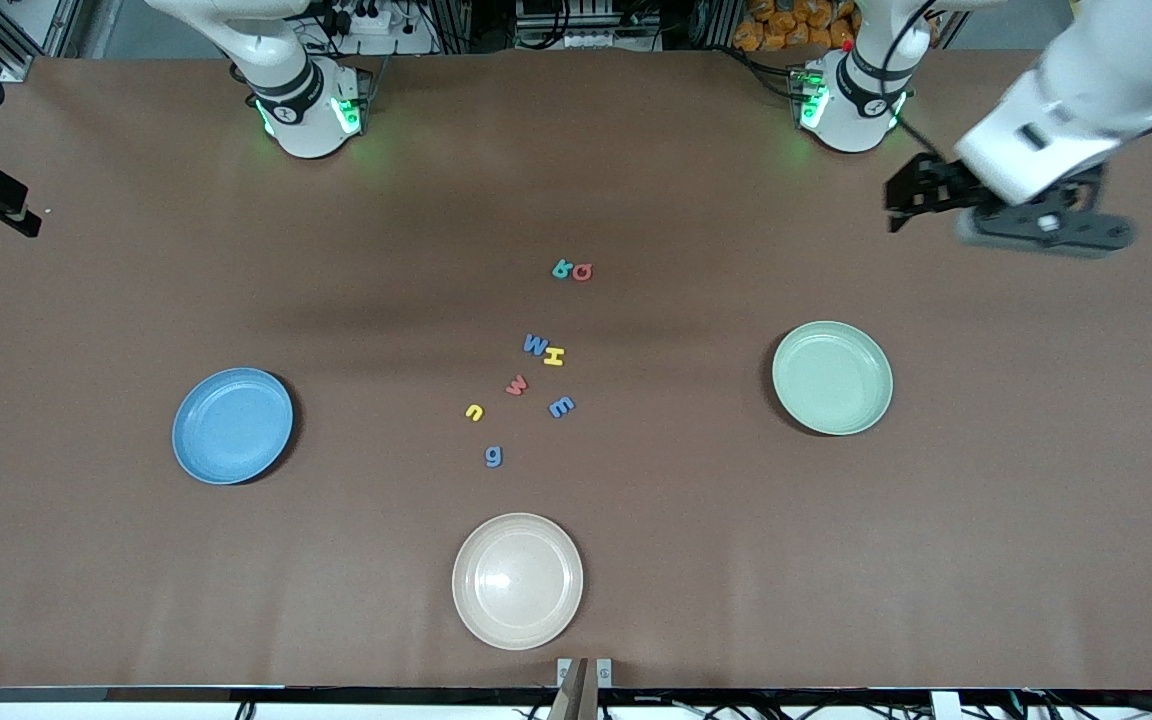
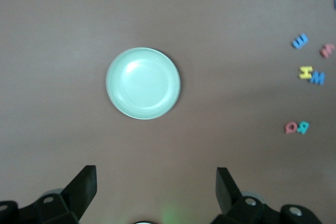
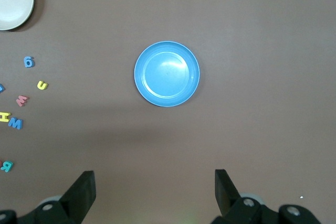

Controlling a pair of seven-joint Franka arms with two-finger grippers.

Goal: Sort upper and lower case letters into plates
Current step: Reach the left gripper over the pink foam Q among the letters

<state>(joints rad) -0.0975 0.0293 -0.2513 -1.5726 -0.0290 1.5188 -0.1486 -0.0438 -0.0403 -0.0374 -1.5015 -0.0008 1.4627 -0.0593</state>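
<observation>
Logging right claw (image 3: 155, 178) first: hanging released over the brown desk (image 1: 136, 600), fingers spread wide, gripping nothing, looking down on the blue plate (image 1: 232, 425). Noting that plate sitting mid-height in the front frame, toward the right arm's end.

Finding all eight letters loose on the desk at frame centre, between the two coloured plates: yellow u (image 1: 474, 411), blue g (image 1: 493, 456), red m (image 1: 516, 385), blue W (image 1: 535, 345) touching yellow H (image 1: 554, 356), blue E (image 1: 561, 406). Spotting teal R (image 1: 562, 268) pressed against red Q (image 1: 582, 271) higher in the frame.

Marking cream plate (image 1: 517, 580) at lower centre. Marking mint plate (image 1: 832, 377) mid-height, toward the left arm's end.

Logging left claw (image 2: 156, 176) hovering released over the desk, upper corner of the front frame, fingers wide apart.
</observation>
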